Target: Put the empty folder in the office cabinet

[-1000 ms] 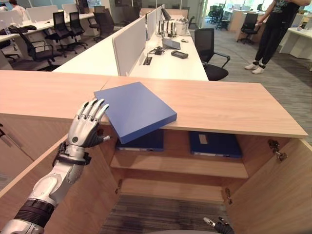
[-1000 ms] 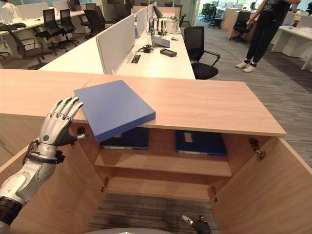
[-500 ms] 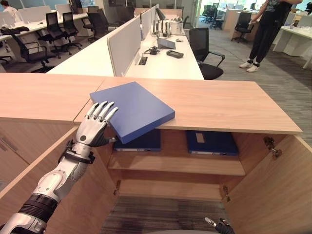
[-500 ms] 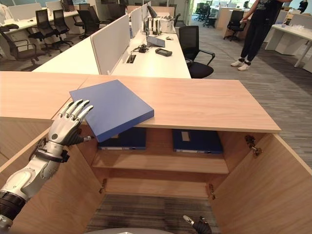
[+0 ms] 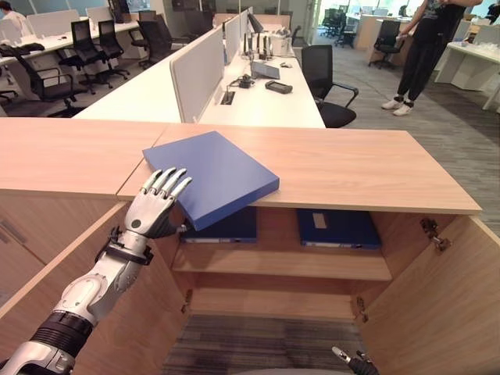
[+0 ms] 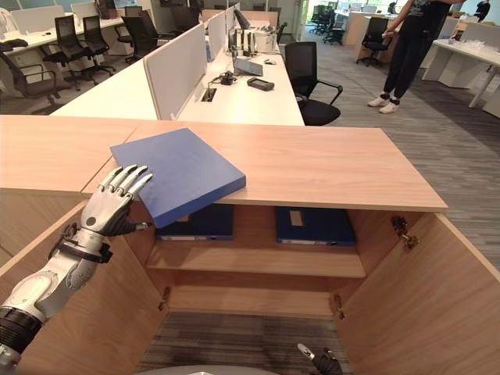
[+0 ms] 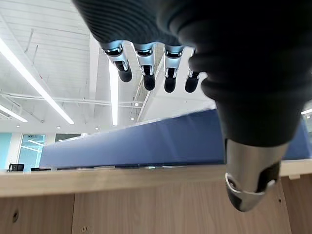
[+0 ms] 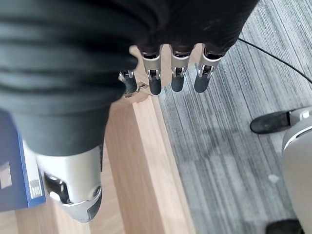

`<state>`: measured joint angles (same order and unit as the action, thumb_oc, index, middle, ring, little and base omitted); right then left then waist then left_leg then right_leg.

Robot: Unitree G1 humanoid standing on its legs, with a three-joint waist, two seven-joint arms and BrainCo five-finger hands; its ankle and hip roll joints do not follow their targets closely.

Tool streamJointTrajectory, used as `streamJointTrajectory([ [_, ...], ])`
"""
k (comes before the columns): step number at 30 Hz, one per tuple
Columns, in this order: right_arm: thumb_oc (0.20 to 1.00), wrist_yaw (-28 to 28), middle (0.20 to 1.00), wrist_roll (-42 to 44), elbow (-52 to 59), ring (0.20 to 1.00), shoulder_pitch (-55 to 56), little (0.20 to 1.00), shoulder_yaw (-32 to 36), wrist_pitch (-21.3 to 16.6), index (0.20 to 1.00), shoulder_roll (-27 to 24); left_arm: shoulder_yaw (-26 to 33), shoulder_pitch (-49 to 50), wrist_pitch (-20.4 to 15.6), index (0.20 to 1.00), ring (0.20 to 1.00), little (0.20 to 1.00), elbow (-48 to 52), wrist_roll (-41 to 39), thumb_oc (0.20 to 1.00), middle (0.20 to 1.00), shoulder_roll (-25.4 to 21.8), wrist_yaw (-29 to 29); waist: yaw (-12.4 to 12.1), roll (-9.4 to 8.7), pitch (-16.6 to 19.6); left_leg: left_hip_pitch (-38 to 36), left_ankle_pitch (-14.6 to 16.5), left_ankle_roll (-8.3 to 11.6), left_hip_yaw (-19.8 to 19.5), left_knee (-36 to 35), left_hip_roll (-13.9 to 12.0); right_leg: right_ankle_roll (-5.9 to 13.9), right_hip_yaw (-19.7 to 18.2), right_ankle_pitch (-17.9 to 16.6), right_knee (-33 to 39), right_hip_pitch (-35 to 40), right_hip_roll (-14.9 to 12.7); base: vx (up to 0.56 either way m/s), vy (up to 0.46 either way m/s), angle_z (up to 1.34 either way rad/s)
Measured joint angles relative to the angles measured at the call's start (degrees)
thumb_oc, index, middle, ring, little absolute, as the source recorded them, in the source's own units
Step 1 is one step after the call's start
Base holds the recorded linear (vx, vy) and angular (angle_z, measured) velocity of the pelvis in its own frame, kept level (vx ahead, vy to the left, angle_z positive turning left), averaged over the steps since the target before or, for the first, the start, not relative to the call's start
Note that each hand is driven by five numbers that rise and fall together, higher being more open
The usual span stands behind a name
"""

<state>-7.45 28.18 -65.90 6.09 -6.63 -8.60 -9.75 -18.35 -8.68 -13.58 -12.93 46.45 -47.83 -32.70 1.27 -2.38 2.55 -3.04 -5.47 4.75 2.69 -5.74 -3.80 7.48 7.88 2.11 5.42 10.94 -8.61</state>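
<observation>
Blue is what catches our eye: the empty folder (image 5: 211, 176) lies flat on the wooden top of the office cabinet (image 5: 351, 168), turned at an angle, its near corner jutting out past the front edge over the open compartment. We see our left hand (image 5: 154, 209) raised at the folder's near left edge, fingers (image 5: 173, 182) straight and spread, their dark tips right at the cover. Whether they actually press on it, we cannot tell. Nothing is gripped; the thumb sits low beside the palm, below the cabinet's edge. From the left wrist view we look up along those straight fingers (image 7: 148, 73) and see the folder's blue side (image 7: 146, 144) resting on the wooden edge.

Our right hand (image 8: 165, 73) hangs low, well above the carpet floor (image 8: 234, 122), fingers relaxed and holding nothing; its fingertips peek in at the near edge of the left eye view (image 5: 348, 361).

Down in the cabinet both doors stand open, the left door (image 5: 78, 273) beside our left arm and the right door (image 5: 445, 305) swung out on the right. Two more blue folders (image 5: 340, 229) lie flat on the upper shelf (image 5: 281, 266).

Beyond the cabinet, on the far side, runs a white desk (image 5: 266, 98) with a divider panel (image 5: 191, 74), a black office chair (image 5: 328, 78) beside it, and a person (image 5: 426, 43) stands at the far right.
</observation>
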Motion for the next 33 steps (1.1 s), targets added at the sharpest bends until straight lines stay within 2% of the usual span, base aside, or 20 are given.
streamJointTrajectory([
  [14, 1.000, 0.0, 1.000, 0.0, -0.1, 1.000, 0.0, 1.000, 0.0, 0.0, 1.000, 0.1, -0.2, -0.1, 0.0, 1.000, 1.000, 1.000, -0.5, 0.0, 1.000, 1.000, 0.1, 0.1, 0.1, -0.08, 0.0, 0.0, 0.0, 0.00, 0.0, 0.0, 0.0, 0.00, 0.0, 0.0, 0.0, 0.0, 0.0, 0.00, 0.000, 0.00],
  [19, 1.000, 0.1, 1.000, 0.0, -1.3, 1.000, -0.2, 1.000, 0.0, 0.0, 1.000, 0.1, -2.2, -2.0, 0.3, 1.000, 1.000, 1.000, -0.6, 0.0, 1.000, 1.000, 0.1, 0.1, 0.0, -0.13, -0.1, -0.1, 0.0, -0.01, 0.1, 0.0, 0.0, 0.01, -0.2, 0.0, 0.0, 0.0, 0.0, 0.01, -0.001, 0.00],
  [33, 1.000, 0.1, 1.000, 0.0, -1.9, 1.000, 0.0, 1.000, 0.0, 0.1, 1.000, 0.1, -2.9, -3.7, 0.4, 1.000, 1.000, 1.000, -0.5, 0.0, 1.000, 1.000, 0.1, 0.6, 1.5, -0.04, -0.1, -0.1, 0.0, 0.05, 0.5, 0.0, -0.2, -0.04, -0.6, -0.1, 0.0, -0.3, 0.1, 0.00, -0.001, 0.00],
])
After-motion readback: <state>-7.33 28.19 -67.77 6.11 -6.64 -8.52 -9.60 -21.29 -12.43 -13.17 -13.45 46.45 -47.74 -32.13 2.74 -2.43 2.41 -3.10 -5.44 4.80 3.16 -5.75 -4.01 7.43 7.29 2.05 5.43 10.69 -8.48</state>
